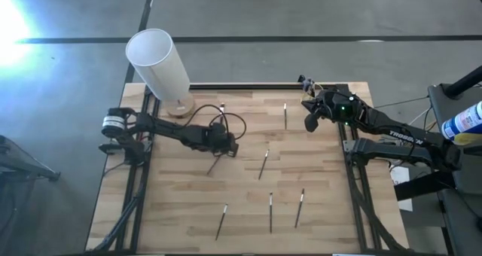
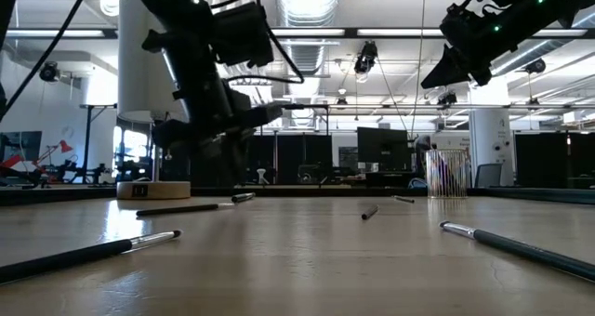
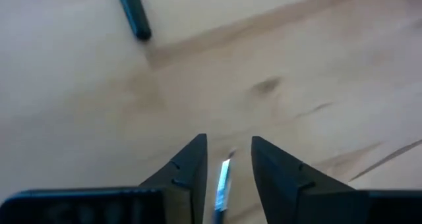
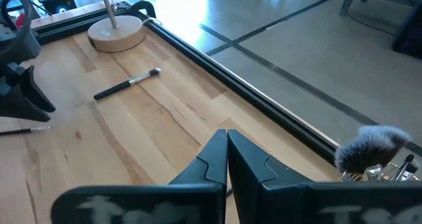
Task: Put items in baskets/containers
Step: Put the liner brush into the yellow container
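Item: left gripper (image 1: 224,145), low over the middle-left of the wooden table (image 1: 188,211). The left wrist view shows its two fingers (image 3: 188,168) narrowly parted, with the pale, shiny end of a brush (image 3: 223,184) lying between them. Contact between pads and shaft cannot be confirmed, so this is judged a grasp in preparation.

Item: target brush (image 1: 215,164), lying flat on the table just in front of the left gripper. Its long axis runs diagonally, one end under the gripper and the other toward the near-left of the table.

Item: remaining brushes, all flat on the table and well apart. One (image 1: 264,164) lies near centre on a similar diagonal; three (image 1: 271,212) lie along the near edge, roughly front-to-back; two lie close to the far rail.

Item: clear cup (image 2: 448,174), at the far right corner, already holding upright brushes.

Item: right gripper (image 1: 310,123), raised above the far right of the table, fingers pressed together, nothing between them.

Item: tall white cylinder (image 1: 160,64) on a round wooden base, far-left corner.

Risks, as judgement: the shaft is thin and round, so closing off-centre could roll it aside. Gripping near one end would let the long part droop and swing. The cup is far away and crowded, so insertion could snag.
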You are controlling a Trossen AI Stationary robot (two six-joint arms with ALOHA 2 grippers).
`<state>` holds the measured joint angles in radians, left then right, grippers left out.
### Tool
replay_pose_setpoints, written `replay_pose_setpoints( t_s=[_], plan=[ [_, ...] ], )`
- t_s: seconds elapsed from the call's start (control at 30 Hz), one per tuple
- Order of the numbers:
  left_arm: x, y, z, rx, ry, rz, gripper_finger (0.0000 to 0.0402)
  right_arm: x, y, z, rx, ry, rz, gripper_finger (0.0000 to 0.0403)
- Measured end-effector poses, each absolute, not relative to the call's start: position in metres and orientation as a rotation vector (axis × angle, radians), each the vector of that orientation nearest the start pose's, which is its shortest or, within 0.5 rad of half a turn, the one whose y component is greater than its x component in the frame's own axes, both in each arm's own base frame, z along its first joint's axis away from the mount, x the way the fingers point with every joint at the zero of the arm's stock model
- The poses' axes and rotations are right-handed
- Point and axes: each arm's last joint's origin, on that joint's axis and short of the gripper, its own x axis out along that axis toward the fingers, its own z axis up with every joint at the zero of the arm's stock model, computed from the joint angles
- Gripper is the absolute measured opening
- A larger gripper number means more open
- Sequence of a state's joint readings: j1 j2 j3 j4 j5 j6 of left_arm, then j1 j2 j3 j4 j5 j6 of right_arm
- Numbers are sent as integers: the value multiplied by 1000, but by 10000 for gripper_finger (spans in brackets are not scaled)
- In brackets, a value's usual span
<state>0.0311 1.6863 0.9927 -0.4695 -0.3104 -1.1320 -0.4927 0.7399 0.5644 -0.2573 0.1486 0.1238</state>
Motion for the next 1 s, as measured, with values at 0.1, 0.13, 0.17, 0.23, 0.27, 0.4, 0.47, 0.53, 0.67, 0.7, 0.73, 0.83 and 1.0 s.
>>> replay_pose_setpoints(
  t_s=[0.1,0.13,0.17,0.23,0.27,0.4,0.47,0.53,0.67,0.7,0.73,0.83,1.0],
  plan=[
    [311,18,163,-834,858,908,115,143,-81,257,197,393,-658,8],
    [311,18,162,-835,857,907,115,143,-81,257,197,393,-658,8],
    [311,18,161,-839,849,902,115,143,-81,257,196,392,-659,8],
    [313,17,160,-858,826,872,115,143,-81,257,197,392,-658,8],
    [315,17,160,-869,810,839,115,143,-81,257,197,392,-658,8],
    [323,15,163,-872,774,742,114,143,-81,258,197,391,-659,8],
    [321,15,163,-870,790,749,114,143,-81,258,197,391,-659,8],
    [319,14,161,-868,810,761,114,143,-81,258,198,391,-659,8],
    [319,10,161,-860,820,753,114,143,-81,258,197,391,-659,8],
    [319,9,161,-857,821,748,114,143,-81,258,197,391,-659,8],
    [319,8,161,-850,823,742,114,143,-81,258,197,391,-659,8],
    [320,3,162,-841,825,725,115,143,-82,258,196,390,-659,8],
    [323,-5,166,-833,826,696,115,143,-82,258,196,388,-659,8]
  ],
)
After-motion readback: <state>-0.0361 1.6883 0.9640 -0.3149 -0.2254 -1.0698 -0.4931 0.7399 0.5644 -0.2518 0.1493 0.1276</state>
